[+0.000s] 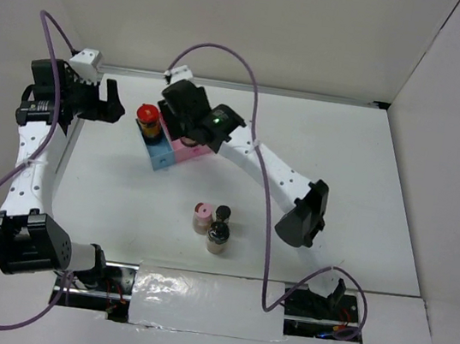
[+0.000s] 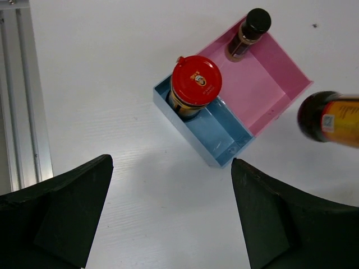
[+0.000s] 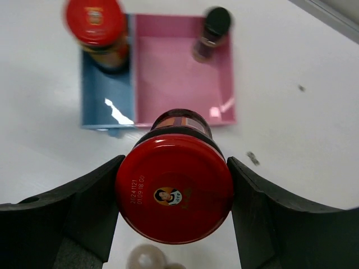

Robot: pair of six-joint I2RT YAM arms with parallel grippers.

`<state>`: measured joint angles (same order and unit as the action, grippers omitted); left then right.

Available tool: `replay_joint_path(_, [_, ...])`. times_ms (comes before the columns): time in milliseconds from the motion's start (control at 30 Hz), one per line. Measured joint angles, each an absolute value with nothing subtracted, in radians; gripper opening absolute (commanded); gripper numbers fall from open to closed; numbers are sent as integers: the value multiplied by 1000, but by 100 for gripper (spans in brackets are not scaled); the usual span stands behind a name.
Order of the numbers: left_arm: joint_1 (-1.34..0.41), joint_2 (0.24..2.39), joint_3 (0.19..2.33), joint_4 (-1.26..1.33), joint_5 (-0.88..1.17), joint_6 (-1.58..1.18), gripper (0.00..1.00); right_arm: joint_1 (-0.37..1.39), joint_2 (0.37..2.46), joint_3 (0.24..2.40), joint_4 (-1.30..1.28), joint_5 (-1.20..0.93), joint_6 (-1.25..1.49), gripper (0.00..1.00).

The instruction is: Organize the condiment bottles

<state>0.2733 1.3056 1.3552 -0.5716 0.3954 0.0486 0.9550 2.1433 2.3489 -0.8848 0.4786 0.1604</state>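
Upper left of top view: shows left gripper (image 1: 112, 104) spread wide, empty; below centre, three condiment bottles (image 1: 213, 226) together. Left wrist view, centre: red-lidded jar (image 2: 196, 81) in tray's (image 2: 263, 84) blue compartment, slim dark jar (image 2: 249, 31) in pink. Right wrist view, bottom: right gripper (image 3: 175, 168) clamped on second red-lidded jar (image 3: 174, 196).

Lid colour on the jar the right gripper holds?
The jar has a red lid; right wrist view.

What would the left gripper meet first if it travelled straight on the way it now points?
Probably the red-lidded jar standing in the blue compartment, straight ahead of the open left gripper. Travelling low, it might touch that compartment's wall first; depth is unclear.
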Motion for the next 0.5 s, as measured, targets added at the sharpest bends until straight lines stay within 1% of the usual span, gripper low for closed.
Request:
replay_joint_path(67, [283, 1304, 1341, -559, 386, 44, 99, 991, 2188, 2383, -840, 450, 129, 0])
replay_joint_path(233, [292, 1300, 1305, -548, 380, 33, 99, 1058, 2244, 2383, -717, 394, 70, 0])
replay_joint_path(500, [296, 1298, 1286, -545, 382, 21, 99, 1048, 2296, 2418, -582, 357, 52, 0])
